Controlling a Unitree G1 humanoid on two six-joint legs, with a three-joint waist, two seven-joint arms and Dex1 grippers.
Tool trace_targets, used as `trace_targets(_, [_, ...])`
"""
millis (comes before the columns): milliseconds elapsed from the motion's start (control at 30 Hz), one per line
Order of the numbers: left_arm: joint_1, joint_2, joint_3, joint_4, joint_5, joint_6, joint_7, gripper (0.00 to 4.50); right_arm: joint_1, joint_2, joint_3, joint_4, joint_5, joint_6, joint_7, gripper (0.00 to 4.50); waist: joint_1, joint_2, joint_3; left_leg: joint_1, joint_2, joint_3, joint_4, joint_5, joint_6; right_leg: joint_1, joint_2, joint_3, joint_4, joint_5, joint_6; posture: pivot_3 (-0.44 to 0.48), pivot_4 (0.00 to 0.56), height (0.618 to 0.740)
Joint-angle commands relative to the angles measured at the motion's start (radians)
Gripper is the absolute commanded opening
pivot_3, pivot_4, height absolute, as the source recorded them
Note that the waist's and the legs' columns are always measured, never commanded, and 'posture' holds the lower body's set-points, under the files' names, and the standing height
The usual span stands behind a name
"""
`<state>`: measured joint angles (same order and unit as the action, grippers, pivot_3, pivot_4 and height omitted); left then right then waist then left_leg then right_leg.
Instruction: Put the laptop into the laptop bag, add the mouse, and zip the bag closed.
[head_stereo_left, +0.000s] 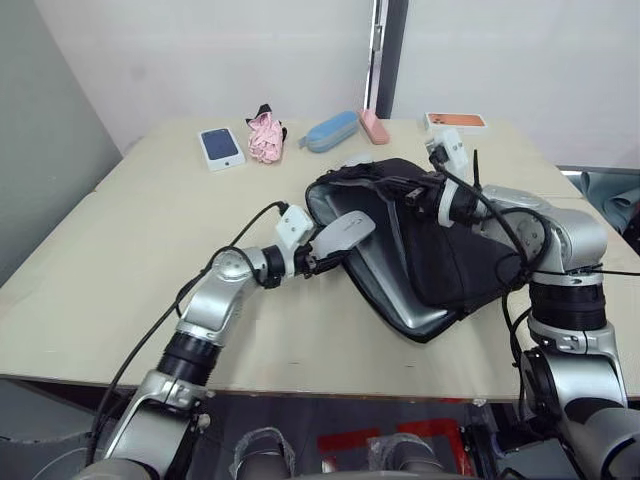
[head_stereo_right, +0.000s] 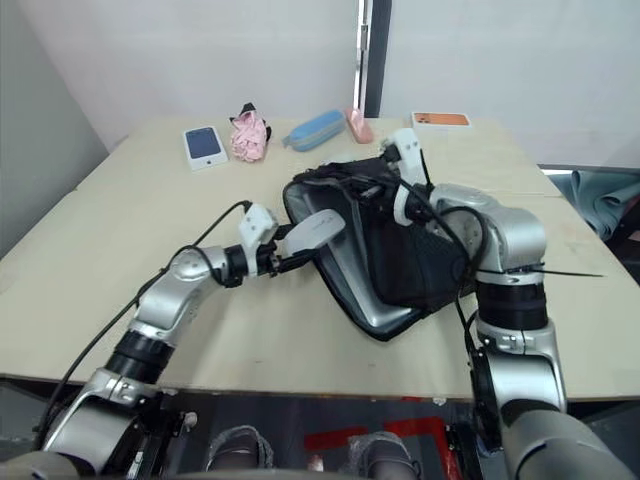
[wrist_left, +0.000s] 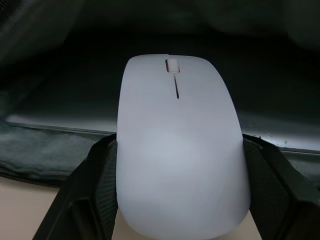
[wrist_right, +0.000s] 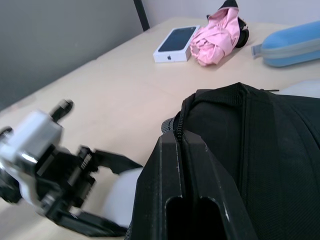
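Note:
The black laptop bag (head_stereo_left: 455, 262) lies open on the table's right half, with the silver laptop (head_stereo_left: 395, 295) inside it. My left gripper (head_stereo_left: 322, 260) is shut on the flat white mouse (head_stereo_left: 345, 232) and holds it at the bag's mouth, just above the laptop's edge. In the left wrist view the mouse (wrist_left: 180, 145) sits between both black fingers (wrist_left: 92, 192), scroll wheel pointing into the bag. My right gripper (head_stereo_left: 405, 190) is shut on the bag's upper zipper edge (wrist_right: 210, 115) and holds that flap raised.
Along the table's far side lie a white phone box (head_stereo_left: 221, 147), a pink cloth bundle (head_stereo_left: 266, 137), a blue case (head_stereo_left: 330, 131), a small pink item (head_stereo_left: 374, 126) and an orange box (head_stereo_left: 455, 120). Bare tabletop (head_stereo_left: 150, 250) spreads left of the bag.

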<state>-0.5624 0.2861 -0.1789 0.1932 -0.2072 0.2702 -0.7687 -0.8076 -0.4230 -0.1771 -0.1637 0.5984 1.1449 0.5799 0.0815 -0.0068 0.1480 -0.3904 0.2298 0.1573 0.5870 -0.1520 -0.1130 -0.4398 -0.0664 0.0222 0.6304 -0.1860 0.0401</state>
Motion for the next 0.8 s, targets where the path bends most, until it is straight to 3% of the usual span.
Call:
trace_targets(33, [-0.074, -0.058, -0.007, 0.089, 0.031, -0.063, 0.034, 2.80, -0.060, 0.002, -0.054, -0.043, 0.061, 0.001, -0.020, 0.01, 0.004, 0.000, 0.000, 0.000, 0.000, 0.000, 0.000, 0.000, 0.000, 0.000, 0.000, 0.000, 0.000, 0.000, 0.000, 0.000, 0.150, 0.740])
trace_targets(800, [-0.402, -0.270, -0.010, 0.695, 0.153, -0.231, 0.032, 2.80, -0.041, 0.047, -0.078, -0.135, 0.216, 0.060, -0.142, 0.01, 0.019, 0.000, 0.000, 0.000, -0.001, 0.000, -0.001, 0.001, 0.000, 0.001, 0.000, 0.000, -0.001, 0.000, 0.000, 0.000, 0.150, 0.740])
